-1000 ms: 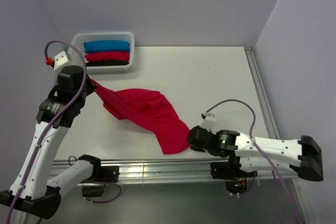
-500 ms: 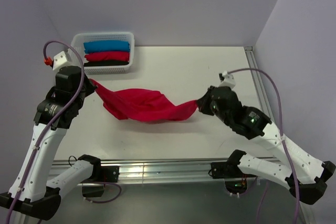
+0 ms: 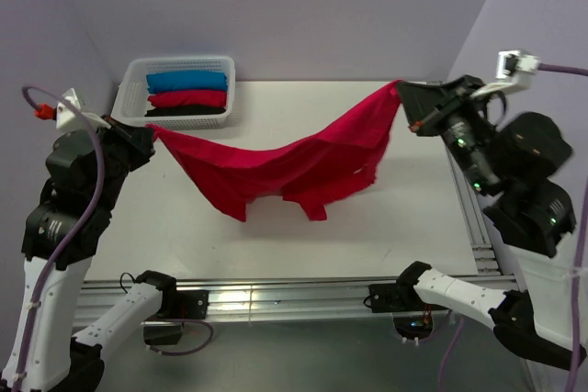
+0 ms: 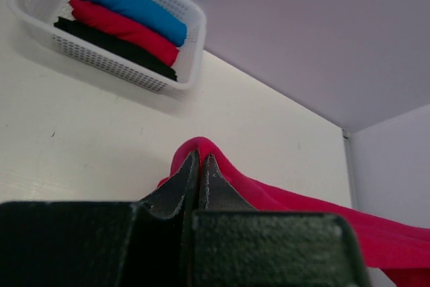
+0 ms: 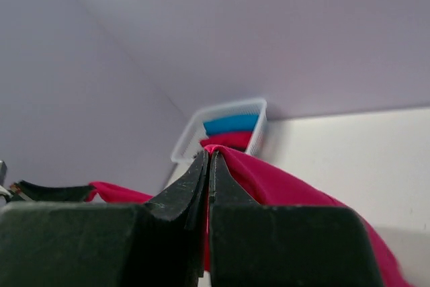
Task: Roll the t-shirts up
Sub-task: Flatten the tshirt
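1. Pinching one end of the crimson t-shirt (image 3: pixel 294 167): left gripper (image 3: pixel 147 132), jaws clamped tight on the cloth.
2. Right gripper (image 3: pixel 405 89) clamped on the opposite end, held higher.
3. Shirt sags between them over the white table (image 3: pixel 404 218); soft, creased, matte.
4. White perforated basket (image 3: pixel 231 89), far-left corner: blue roll (image 3: pixel 186 80), red roll (image 3: pixel 186 98), black roll (image 3: pixel 184 111), side by side.

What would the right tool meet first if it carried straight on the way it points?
The shirt pinched in the right tool comes first, since its fold bulges just past the tips. Beyond that, the line seems to lead to the basket, though depth is unclear.
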`<control>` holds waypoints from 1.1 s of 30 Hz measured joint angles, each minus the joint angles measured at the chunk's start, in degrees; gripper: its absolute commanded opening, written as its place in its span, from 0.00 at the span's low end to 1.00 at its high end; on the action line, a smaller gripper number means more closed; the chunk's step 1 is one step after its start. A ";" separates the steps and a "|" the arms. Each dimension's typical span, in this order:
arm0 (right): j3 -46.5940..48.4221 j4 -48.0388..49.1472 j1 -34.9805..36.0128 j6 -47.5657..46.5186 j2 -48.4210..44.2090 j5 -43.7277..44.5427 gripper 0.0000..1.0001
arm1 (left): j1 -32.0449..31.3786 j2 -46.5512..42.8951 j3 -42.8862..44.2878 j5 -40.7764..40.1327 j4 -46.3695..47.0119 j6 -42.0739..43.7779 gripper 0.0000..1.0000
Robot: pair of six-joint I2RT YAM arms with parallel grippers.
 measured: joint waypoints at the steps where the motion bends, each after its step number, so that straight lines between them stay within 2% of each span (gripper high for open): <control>1: 0.17 1.03 0.02 -0.94 -1.44 -0.11 0.00 | 0.00 -1.07 0.00 0.94 0.31 0.11 0.00; 6: 2.49 2.62 -0.09 -4.59 -7.72 0.28 0.00 | 0.00 -6.84 0.81 3.87 1.05 0.37 0.00; 10: 8.50 2.34 -0.09 -6.64 -8.11 2.73 0.00 | 0.00 -8.83 1.55 5.29 2.29 0.31 0.01; 14: 8.87 1.92 -0.11 -7.30 -6.47 6.25 0.00 | 0.00 -5.46 -1.27 6.71 4.92 0.11 0.00; 19: 8.55 1.25 -1.07 -7.80 1.05 7.15 0.00 | 0.00 3.10 -4.87 7.34 6.08 -0.07 0.00; 24: 12.55 -0.17 -4.35 -7.85 9.29 4.02 0.00 | 0.00 6.16 -5.11 8.26 6.43 0.04 0.00; 27: 15.76 -0.57 -6.01 -7.96 12.41 1.20 0.00 | 0.00 5.84 -2.32 8.63 6.73 0.55 0.00; 33: 16.57 0.81 -6.21 -8.28 8.17 -3.56 0.00 | 0.00 1.31 3.21 8.74 7.82 1.90 0.00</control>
